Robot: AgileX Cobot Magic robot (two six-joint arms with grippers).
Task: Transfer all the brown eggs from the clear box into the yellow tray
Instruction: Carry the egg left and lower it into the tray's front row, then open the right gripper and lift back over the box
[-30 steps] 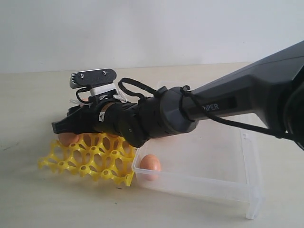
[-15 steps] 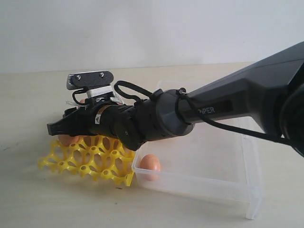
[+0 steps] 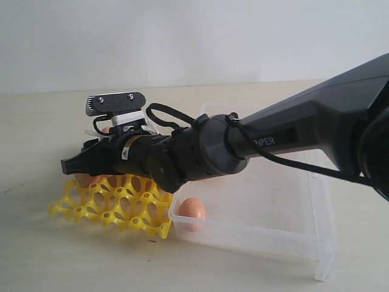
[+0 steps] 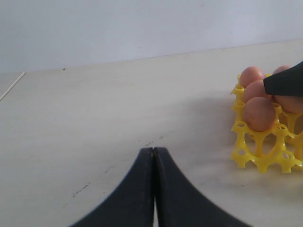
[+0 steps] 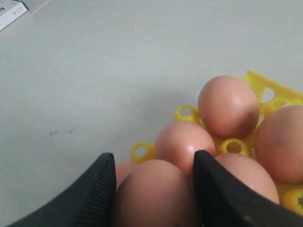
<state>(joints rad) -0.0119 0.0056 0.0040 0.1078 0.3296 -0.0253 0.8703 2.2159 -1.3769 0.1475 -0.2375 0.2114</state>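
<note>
In the right wrist view my right gripper (image 5: 154, 158) is shut on a brown egg (image 5: 154, 194), its two black fingers pressed against the egg's sides. It hangs just over the yellow tray (image 3: 115, 207), above other brown eggs (image 5: 228, 106) seated in the cups. The exterior view shows the gripper (image 3: 70, 164) reaching across the tray's far left side. One brown egg (image 3: 192, 208) lies in the near left corner of the clear box (image 3: 292, 243). My left gripper (image 4: 154, 151) is shut and empty over bare table, to the side of the tray (image 4: 258, 151).
The clear box stands right against the tray's right side. My right arm (image 3: 292, 134) stretches over the box from the right. A pale wall runs behind the table. A white object (image 5: 10, 10) lies at the table's far edge.
My right gripper has shifted slightly left over the tray with the egg still in it. In the last half second it has hardly moved.
</note>
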